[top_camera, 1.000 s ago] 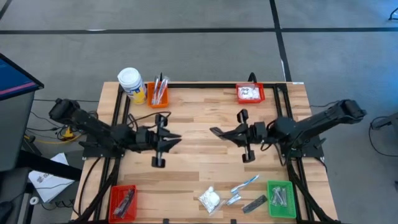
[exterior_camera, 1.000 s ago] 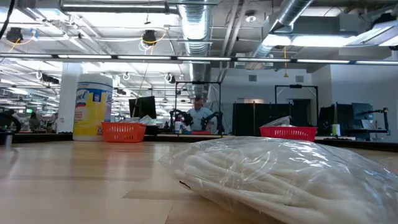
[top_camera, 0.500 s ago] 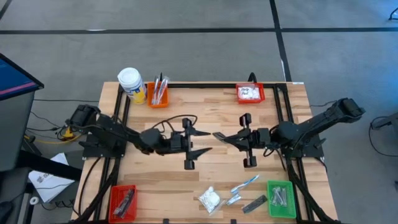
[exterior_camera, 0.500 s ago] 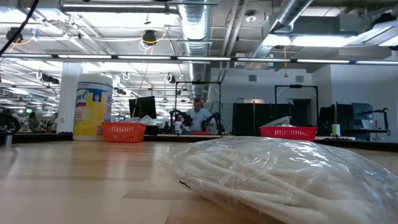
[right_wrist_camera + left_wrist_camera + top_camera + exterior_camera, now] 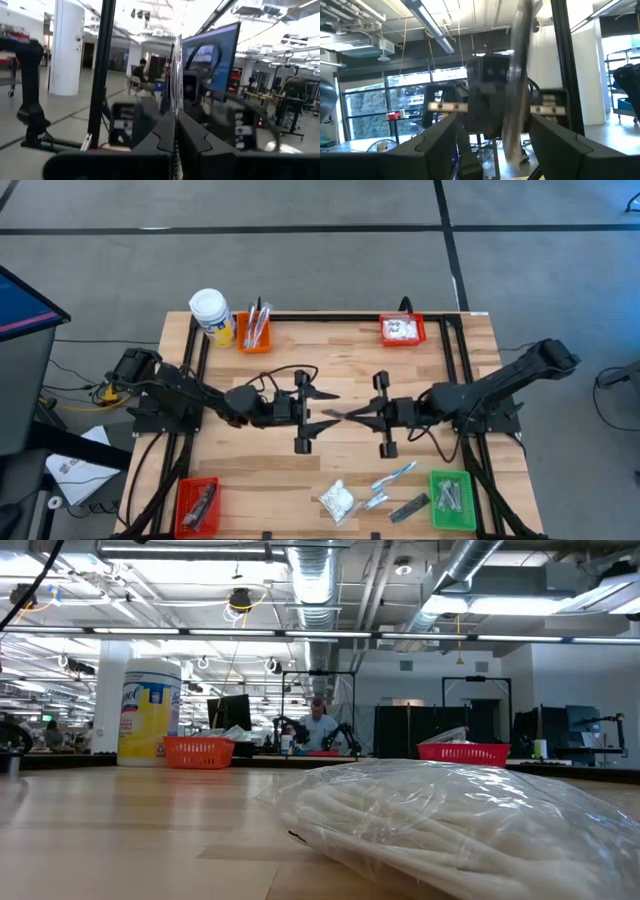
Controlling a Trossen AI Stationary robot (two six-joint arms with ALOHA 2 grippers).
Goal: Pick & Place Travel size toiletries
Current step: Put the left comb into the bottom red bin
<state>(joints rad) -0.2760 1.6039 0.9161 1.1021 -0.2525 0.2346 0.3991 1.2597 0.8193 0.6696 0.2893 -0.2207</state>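
1. Between my open fingers, over the middle of the table, my left gripper point(image 5: 322, 410) held nothing. Its two dark fingers point(image 5: 440, 145) stood wide apart, pointing across at my other arm.
2. Just ahead of it stood the thin flat silvery sachet point(image 5: 516, 75), seen edge-on, though I could not be sure of its make. Its long axis ran upright with a slight tilt. It sat inside the gap between my left fingers, nearer one finger than the other and touching neither, as far as I could tell.
3. Behind the sachet came my right gripper point(image 5: 356, 416), tip to tip with the left. It was clamped shut partway along the sachet's length, so the strip stuck out both above and below the jaws.
4. I judged the coming move to turn on that line-up. The sachet lay straight ahead of my left gripper, its flat faces turned toward my fingers' pads, so closing there should take it.
5. Farther off, by the table's near edge, lay the white puffy plastic packet point(image 5: 337, 500), the slim white-blue toothbrush point(image 5: 393, 476) and the dark grey flat bar point(image 5: 408, 507). All were well apart from both grippers, with the green plastic bin point(image 5: 450, 500) beside them.
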